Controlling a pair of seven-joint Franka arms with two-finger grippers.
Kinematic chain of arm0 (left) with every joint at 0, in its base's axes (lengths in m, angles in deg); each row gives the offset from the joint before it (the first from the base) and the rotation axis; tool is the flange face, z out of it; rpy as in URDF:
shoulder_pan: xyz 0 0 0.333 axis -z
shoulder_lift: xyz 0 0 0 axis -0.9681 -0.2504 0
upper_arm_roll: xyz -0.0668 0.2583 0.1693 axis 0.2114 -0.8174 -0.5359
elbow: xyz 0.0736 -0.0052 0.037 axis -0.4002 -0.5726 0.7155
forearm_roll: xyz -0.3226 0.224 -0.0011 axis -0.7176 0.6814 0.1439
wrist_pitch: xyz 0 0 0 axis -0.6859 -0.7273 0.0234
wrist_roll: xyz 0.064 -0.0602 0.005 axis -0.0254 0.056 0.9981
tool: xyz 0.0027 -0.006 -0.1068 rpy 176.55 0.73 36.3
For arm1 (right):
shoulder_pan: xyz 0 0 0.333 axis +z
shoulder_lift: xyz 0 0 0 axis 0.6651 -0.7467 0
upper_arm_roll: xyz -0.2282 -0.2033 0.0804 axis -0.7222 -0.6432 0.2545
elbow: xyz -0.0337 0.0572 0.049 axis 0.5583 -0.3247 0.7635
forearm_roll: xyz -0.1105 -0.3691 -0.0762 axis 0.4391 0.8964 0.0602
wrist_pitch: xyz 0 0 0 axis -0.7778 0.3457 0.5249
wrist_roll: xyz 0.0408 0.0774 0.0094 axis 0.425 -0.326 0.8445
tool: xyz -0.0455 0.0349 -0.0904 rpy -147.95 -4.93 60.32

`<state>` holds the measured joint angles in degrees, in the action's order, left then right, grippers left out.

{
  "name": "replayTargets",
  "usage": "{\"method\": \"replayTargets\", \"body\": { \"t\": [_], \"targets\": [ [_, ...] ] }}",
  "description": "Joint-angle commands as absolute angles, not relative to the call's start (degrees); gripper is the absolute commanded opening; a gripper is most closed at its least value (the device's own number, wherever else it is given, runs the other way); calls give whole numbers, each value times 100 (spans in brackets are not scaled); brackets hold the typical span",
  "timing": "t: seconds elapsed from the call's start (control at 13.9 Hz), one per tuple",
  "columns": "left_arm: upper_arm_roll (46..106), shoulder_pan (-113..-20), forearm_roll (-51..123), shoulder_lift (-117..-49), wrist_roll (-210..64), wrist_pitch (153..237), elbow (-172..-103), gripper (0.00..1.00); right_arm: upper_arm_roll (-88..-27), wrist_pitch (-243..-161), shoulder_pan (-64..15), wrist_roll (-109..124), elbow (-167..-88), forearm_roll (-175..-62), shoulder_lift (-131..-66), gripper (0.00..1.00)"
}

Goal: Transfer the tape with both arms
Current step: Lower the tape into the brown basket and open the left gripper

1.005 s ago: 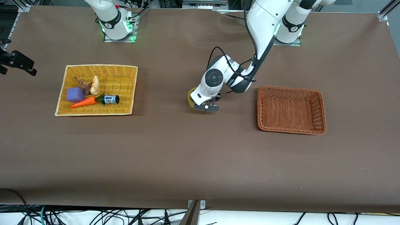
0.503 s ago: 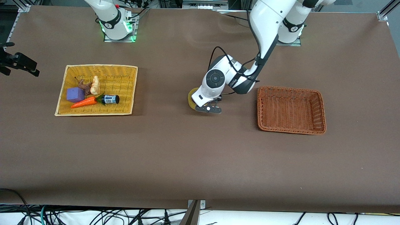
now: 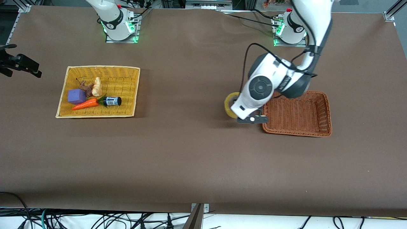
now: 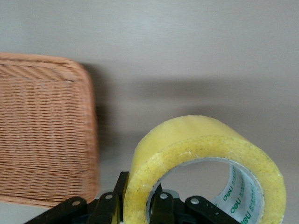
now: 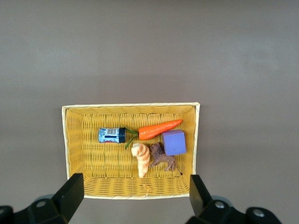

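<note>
Tape (image 4: 205, 163) hangs clamped in my left gripper (image 4: 135, 205) over the table beside the brown basket (image 3: 297, 113), while my right gripper (image 5: 135, 193) waits spread wide above the yellow basket (image 5: 79, 140).

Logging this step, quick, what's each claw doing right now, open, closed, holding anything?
Left claw: closed on the tape, in the air beside the brown basket.
Right claw: open, holding nothing, high over the yellow basket.

Your front view looks down across the table (image 3: 190, 159) at both bases. Your left wrist view sits close on the tape (image 4: 205, 163); your right wrist view looks straight down from high on the yellow basket (image 5: 77, 149), shared with front.
</note>
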<state>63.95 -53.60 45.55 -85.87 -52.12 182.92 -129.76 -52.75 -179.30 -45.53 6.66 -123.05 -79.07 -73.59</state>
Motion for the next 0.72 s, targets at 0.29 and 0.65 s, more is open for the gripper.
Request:
{"method": "replayTargets", "body": {
  "t": [0.29,0.65],
  "targets": [
    [6470,-6889,4976,-8396,-7940,18251,-13742,0,-5231,-17835,-4573,761,-12163,-8021,-7420,100],
    [6514,-7146,5242,-8449,-8566,19227,-14797,9,-5231,-17818,-4573,761,-12163,-8021,-7429,100]
  ]
}}
